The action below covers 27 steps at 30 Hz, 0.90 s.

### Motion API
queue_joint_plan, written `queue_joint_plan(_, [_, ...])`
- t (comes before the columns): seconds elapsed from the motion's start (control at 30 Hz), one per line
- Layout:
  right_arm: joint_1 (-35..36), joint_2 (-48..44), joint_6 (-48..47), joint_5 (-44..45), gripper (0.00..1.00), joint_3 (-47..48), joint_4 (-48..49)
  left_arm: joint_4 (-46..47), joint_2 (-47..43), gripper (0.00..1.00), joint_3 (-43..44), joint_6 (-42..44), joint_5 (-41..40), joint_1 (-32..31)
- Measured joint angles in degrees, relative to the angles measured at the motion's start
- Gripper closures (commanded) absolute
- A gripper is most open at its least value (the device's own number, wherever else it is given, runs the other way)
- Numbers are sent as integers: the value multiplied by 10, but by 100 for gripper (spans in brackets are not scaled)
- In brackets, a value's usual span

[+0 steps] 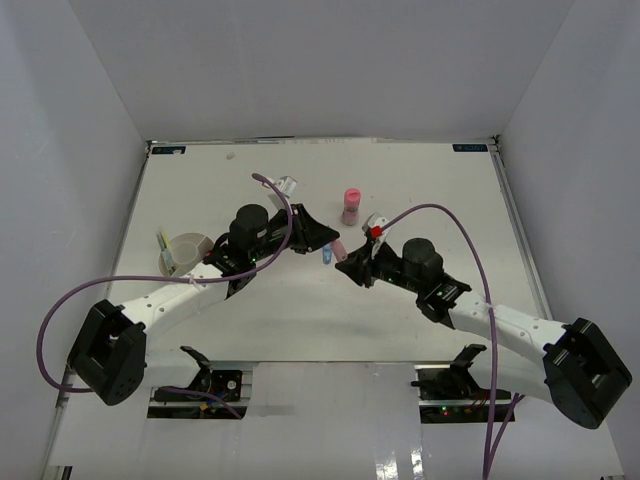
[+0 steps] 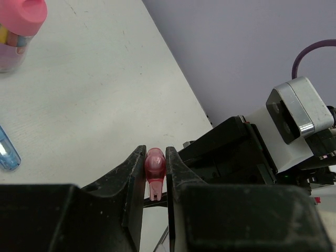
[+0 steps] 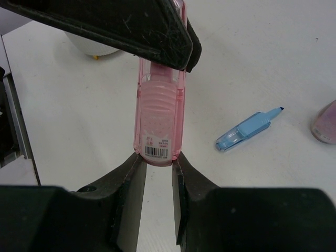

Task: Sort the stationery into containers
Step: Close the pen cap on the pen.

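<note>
We hold the pink highlighter (image 3: 157,105) at both ends over the table (image 1: 330,320), left gripper (image 2: 156,157) pinched on its tip, right gripper (image 3: 156,164) clamped on its base, probably handing it across toward the white bowl (image 1: 195,243) on the left.

At the middle of the table (image 1: 450,200), left gripper (image 1: 326,239) and right gripper (image 1: 351,265) tip to tip, with a pink highlighter (image 1: 340,246) between them and a blue pen (image 1: 327,257) just beside. Beyond them, upright, a pink-capped cylinder (image 1: 351,205); beside the left arm (image 1: 170,295), a white bowl (image 1: 195,245)
</note>
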Motion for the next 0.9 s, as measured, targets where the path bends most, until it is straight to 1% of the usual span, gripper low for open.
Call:
queue_joint_plan(0.27, [0, 8, -3, 7, 92, 22, -22, 13, 1, 100, 0, 2, -19, -2])
queue_joint_plan(0.9, [0, 12, -23, 29, 92, 62, -73, 63, 10, 100, -7, 4, -35, -3])
